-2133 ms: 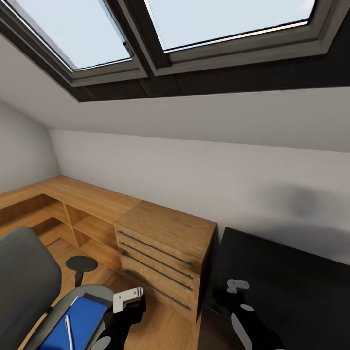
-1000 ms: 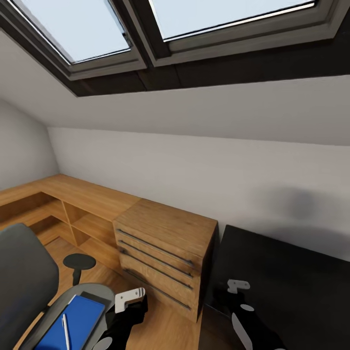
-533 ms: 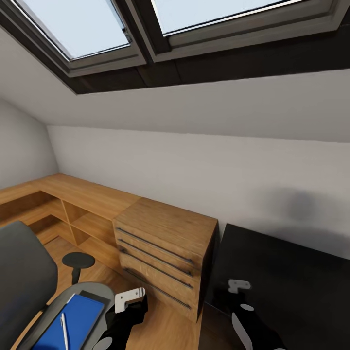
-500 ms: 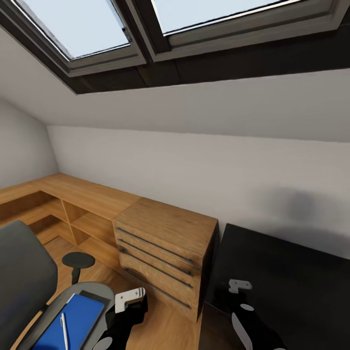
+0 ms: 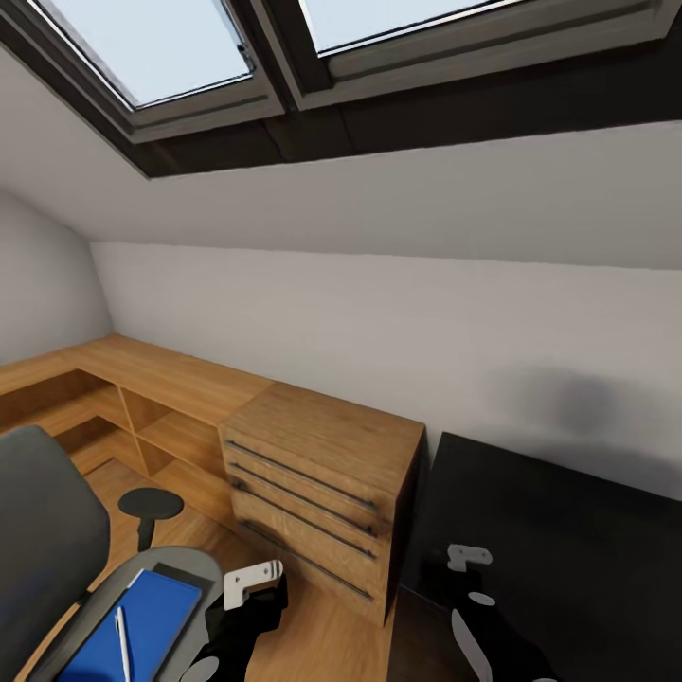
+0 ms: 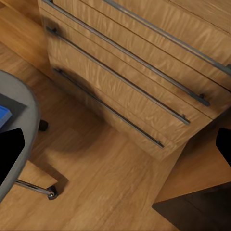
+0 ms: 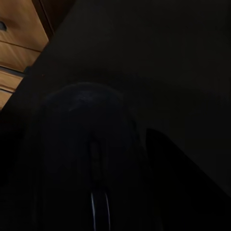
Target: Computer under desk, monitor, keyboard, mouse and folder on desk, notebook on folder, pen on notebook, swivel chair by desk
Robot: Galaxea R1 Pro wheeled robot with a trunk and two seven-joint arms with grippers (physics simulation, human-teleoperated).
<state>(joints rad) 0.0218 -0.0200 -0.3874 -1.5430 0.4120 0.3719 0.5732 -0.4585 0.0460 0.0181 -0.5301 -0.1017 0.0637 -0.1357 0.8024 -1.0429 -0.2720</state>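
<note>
In the head view the swivel chair (image 5: 43,540) stands at the lower left, its grey seat carrying the blue folder (image 5: 142,620). The dark notebook (image 5: 177,575) peeks out at the folder's far edge and the white pen (image 5: 121,637) lies on top. My left gripper (image 6: 117,149) hangs open over the wood floor between the chair seat (image 6: 21,108) and the drawer chest. The black desk (image 5: 568,549) fills the lower right. My right gripper (image 5: 453,580) hovers over the desk's near corner, and the black mouse (image 7: 91,159) sits very close in its wrist view, apparently held.
A light-wood drawer chest (image 5: 322,483) stands between chair and desk, with low wood shelving (image 5: 142,407) running left along the white wall. Roof windows (image 5: 152,47) sit in the sloped ceiling. A chair castor (image 6: 51,192) rests on the floor near my left gripper.
The whole picture has drifted a little, with chair and folder sliding left and the windows rising, so the camera moved. Both arms keep the same pose.
</note>
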